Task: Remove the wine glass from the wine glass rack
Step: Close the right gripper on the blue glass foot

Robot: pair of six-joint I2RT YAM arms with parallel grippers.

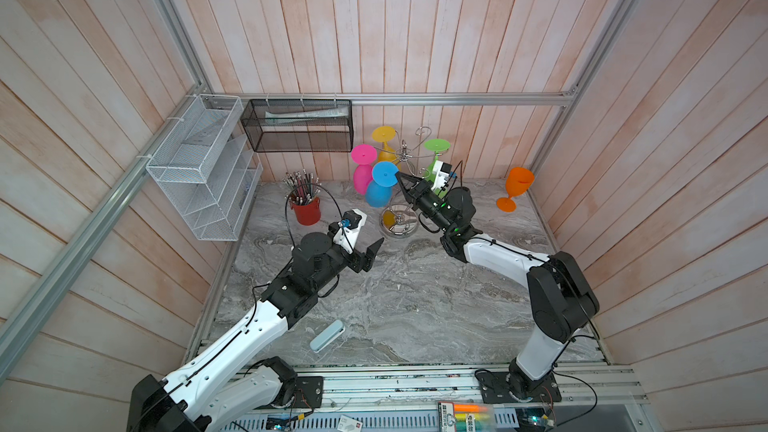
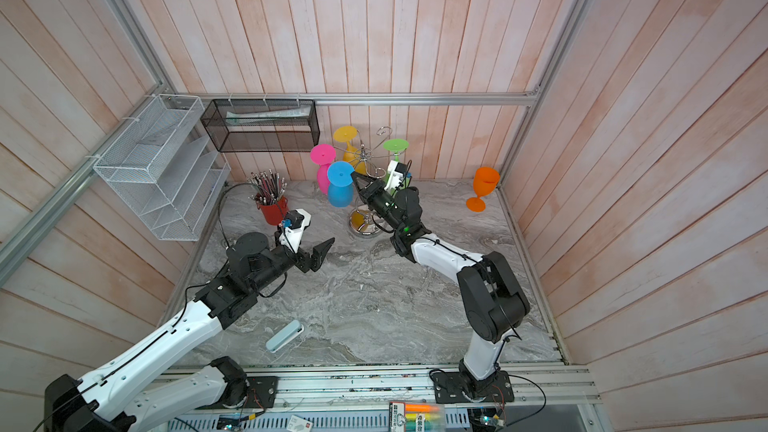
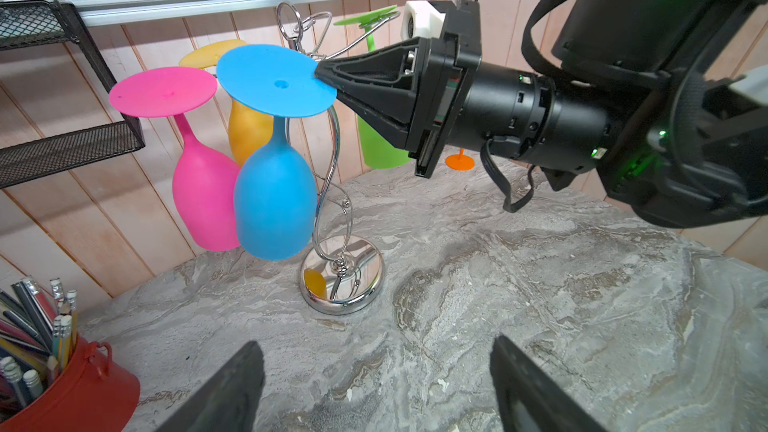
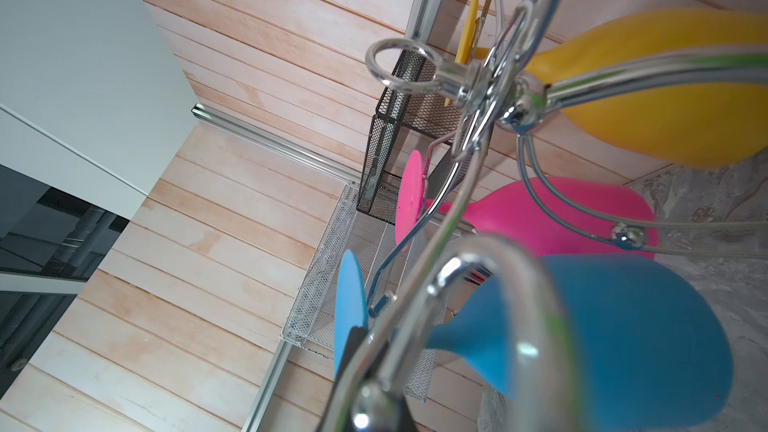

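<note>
Pinching the rim of the blue wine glass's round foot, the right gripper has its jaws drawn together to a narrow point. Only the thin edge of that foot sits between the tips. It holds nothing else. Both top views show it reaching in from the right at the height of the hook arms.

The blue wine glass hangs bowl-down on the wine glass rack, its stem in a hook arm and its foot on top. It is not yet off the rack. The right wrist view shows the foot edge-on with a black fingertip against it.

A pink glass, a yellow glass and a green glass hang from other arms. An orange glass stands upright on the marble table, well apart to the right.

The left gripper hovers over the table near the rack's round base, jaws spread wide, gripping and touching nothing. Its two fingers frame bare marble in the left wrist view.
</note>
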